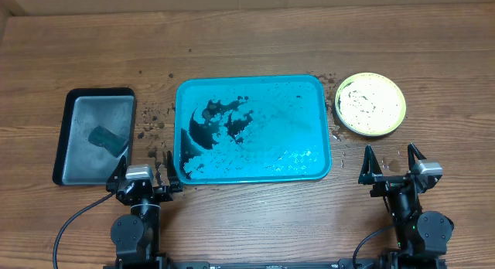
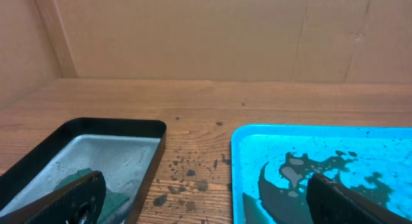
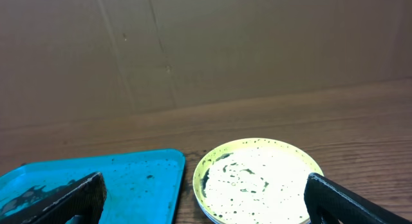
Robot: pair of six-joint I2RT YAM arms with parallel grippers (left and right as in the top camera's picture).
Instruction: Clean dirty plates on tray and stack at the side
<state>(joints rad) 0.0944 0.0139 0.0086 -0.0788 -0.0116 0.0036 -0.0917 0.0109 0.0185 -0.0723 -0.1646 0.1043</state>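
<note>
Wooden desk (image 1: 247, 37), cardboard walls (image 2: 193, 31) behind: left end effector (image 1: 145, 170) and right end effector (image 1: 390, 157) stand with fingers spread wide, empty. Ahead-right of the left end effector lies the teal tray (image 1: 255, 79), dark-smeared, its long axis running side to side. Just ahead of the right end effector, beside the tray, rests a speckled lime-rimmed plate (image 1: 370, 104).

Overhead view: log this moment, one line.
tray: dirty, no plates; plate: beside tray; left end effector: open, empty; right end effector: open, empty
</note>
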